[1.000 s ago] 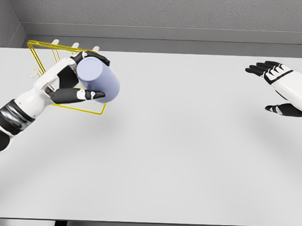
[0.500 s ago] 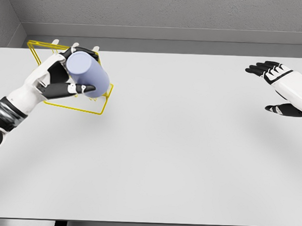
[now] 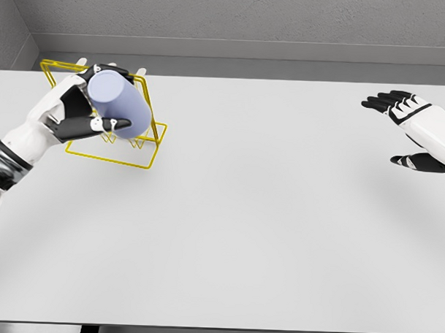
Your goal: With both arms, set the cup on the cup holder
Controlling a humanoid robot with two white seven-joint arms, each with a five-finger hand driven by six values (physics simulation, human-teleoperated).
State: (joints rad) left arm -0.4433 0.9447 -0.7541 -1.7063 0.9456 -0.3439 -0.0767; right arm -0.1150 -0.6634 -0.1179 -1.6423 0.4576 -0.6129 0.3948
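The pale lavender cup (image 3: 120, 104) is held tilted in the air at the far left of the tabletop (image 3: 265, 212), its closed flat end turned toward the camera and up-left, its body slanting down to the right. It sits in front of the yellow wire cup holder (image 3: 128, 159), overlapping the rack's upright pegs; whether it touches them cannot be told. The left hand (image 3: 74, 114) wraps it, black fingers curled over the top and the thumb (image 3: 100, 125) pressed along the lower side. The holder stands on the tabletop near the back left corner, its base frame showing below the cup. Well apart at the right edge, the right hand (image 3: 414, 129) hovers with fingers spread, holding nothing
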